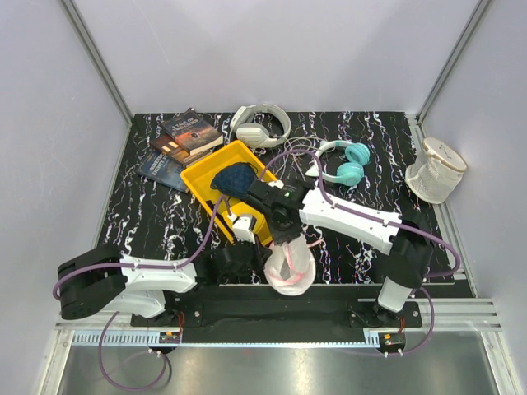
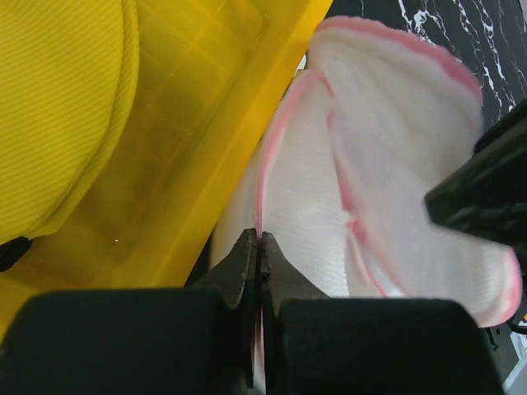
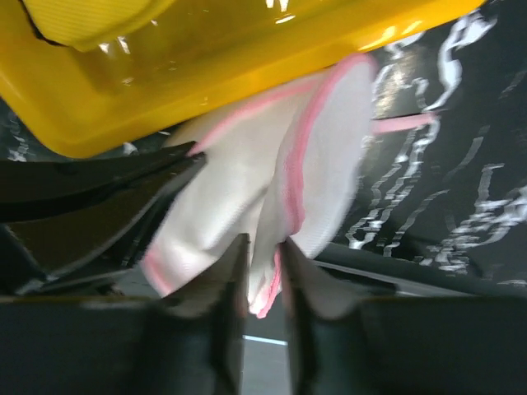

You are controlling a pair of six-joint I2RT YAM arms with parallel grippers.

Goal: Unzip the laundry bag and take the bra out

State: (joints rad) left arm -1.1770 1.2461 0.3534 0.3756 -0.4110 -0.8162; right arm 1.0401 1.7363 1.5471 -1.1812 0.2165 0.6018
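**Bra out, bag in both hands**

We pinch the laundry bag (image 1: 288, 267) from two sides: our left hand (image 2: 259, 239) clamps its pink rim and our right hand (image 3: 263, 243) nips a fold. It looks limp, flattened and apparently empty. The navy bra (image 1: 235, 177) lies beyond both hands in the yellow bin (image 1: 202, 174). We judge only letting go remains.
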